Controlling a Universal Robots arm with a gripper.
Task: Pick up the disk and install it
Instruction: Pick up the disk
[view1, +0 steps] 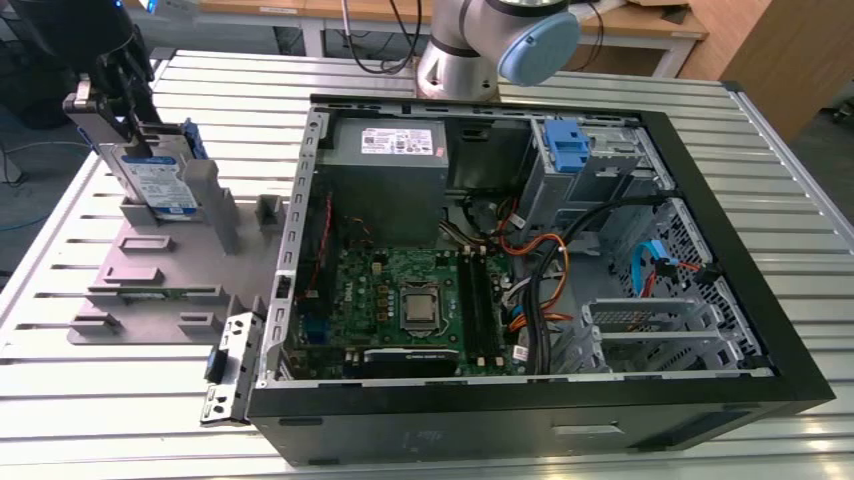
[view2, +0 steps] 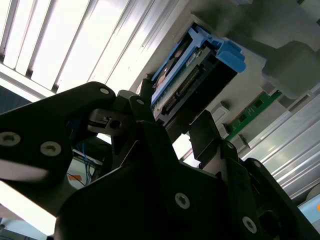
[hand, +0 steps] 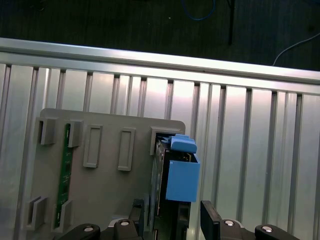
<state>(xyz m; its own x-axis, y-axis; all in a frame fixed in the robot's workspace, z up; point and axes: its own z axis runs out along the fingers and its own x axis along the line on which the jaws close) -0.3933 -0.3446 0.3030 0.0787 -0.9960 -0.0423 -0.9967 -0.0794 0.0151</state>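
Upper left of exterior view: gripper (view1: 127, 130) fingers are open around the disk (view1: 160, 185), which stands upright in grey fixture (view1: 160, 262) on bench (view1: 107, 400). Risk: a tilted lift snags blue rails in slot and the disk slips.

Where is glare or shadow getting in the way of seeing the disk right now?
Exterior view: even light, with the disk plainly lit in its grey holder. Second wrist view: the table slats blow out white, the gripper is a dark silhouette, and the disk's connector edge sits in shade but can be made out. First wrist view: glare bands on the slats, and the disk's blue rail is evenly lit.
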